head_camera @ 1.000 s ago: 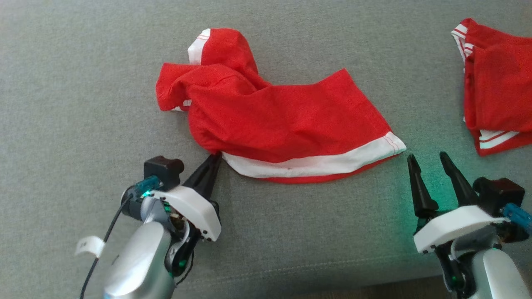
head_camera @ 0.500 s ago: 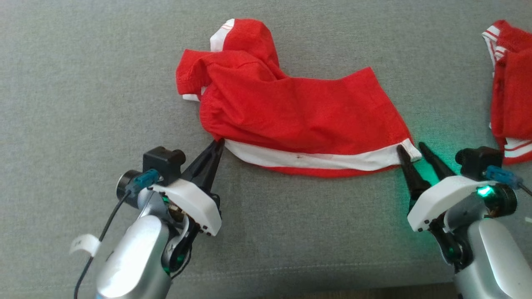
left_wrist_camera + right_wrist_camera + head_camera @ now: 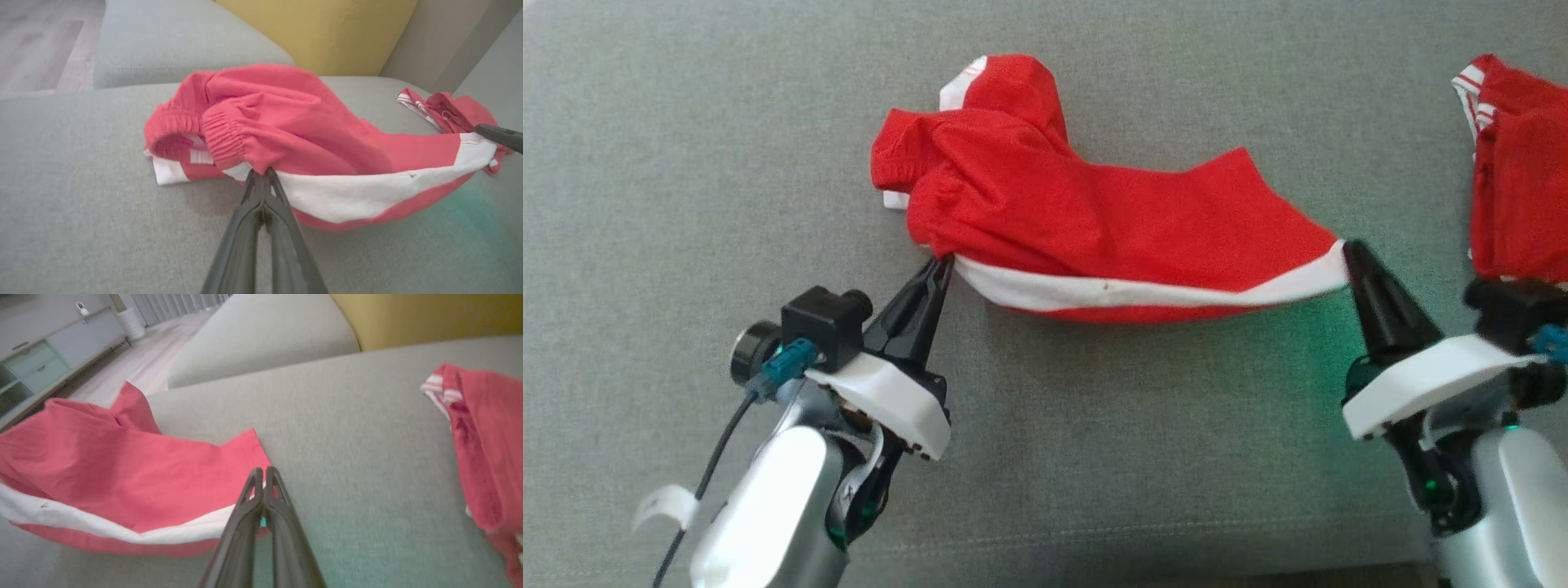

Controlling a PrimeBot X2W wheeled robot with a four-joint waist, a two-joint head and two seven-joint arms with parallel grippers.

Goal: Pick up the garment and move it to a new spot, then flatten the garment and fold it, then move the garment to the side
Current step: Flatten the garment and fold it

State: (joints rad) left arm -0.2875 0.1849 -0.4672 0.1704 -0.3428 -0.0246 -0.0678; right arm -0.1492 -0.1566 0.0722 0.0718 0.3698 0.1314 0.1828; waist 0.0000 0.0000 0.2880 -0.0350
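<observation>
The garment (image 3: 1094, 220) is a pair of red shorts with a white band, crumpled on the grey sofa seat. My left gripper (image 3: 941, 263) is shut on its near left corner, seen close in the left wrist view where the gripper (image 3: 261, 173) pinches the white band below the elastic waist of the garment (image 3: 294, 134). My right gripper (image 3: 1349, 247) is shut on the right end of the white band; in the right wrist view the gripper (image 3: 261, 471) clamps the hem of the garment (image 3: 122, 473). The near edge hangs stretched between both grippers, raised off the seat.
A second red and white garment (image 3: 1515, 180) lies at the right edge of the seat, also seen in the right wrist view as a garment (image 3: 482, 445). A yellow cushion (image 3: 322, 28) stands behind. The sofa's front edge (image 3: 1094, 555) runs near my arms.
My right gripper moved onto the white band's right end and shut on it. My left gripper has lifted the near edge, pulling it taut. The head camera shifted slightly.
</observation>
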